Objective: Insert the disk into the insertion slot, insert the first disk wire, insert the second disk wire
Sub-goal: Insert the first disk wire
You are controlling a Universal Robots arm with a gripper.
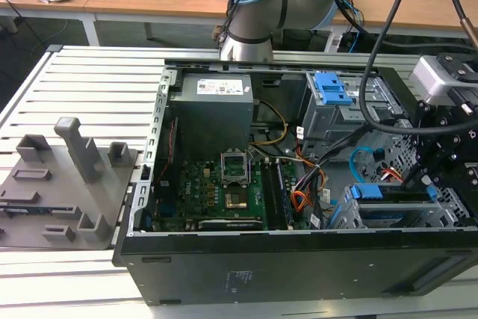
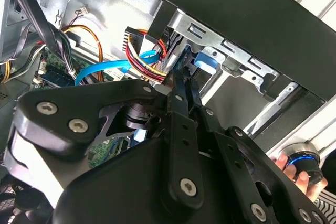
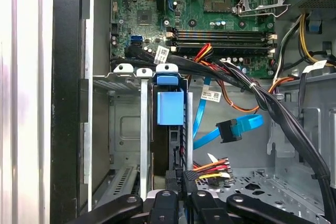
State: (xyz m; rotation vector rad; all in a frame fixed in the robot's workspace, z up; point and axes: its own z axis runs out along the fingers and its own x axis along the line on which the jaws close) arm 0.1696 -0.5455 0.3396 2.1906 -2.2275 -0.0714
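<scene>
Two black fingers (image 2: 177,129) of the gripper (image 2: 182,78) lie drawn together, tips all but touching. Whether they pinch something thin or merely press with closed tips I cannot tell. The tips sit right at the dark plug of the first disk wire (image 3: 210,169), the red, yellow and black bundle, at the end of the disk (image 3: 170,106) nearest the gripper. The disk stands on edge in its bright blue frame, already down inside the insertion slot (image 3: 143,129), the silver sheet-metal bay by the wall of the computer case (image 1: 261,267). Near it the second disk wire (image 3: 231,129), flat and light blue, hangs loose with its dark plug end in the open, apart from the disk. A thick black cable bundle (image 3: 273,108) passes close by the frame's tab end, and beyond it lies the motherboard (image 3: 210,14).

By my reading the step in hand is seating the first wire's plug. To do it well, the plug needs to be square to the disk's socket. The push needs to run straight along the disk, with no sideways lean that could jam the plug halfway. Steady, modest force seems right, since the disk rests only in its plastic frame. The stiff wires pull to one side, so contact close to the plug looks best, and the blue cable wants keeping clear of the tips.
</scene>
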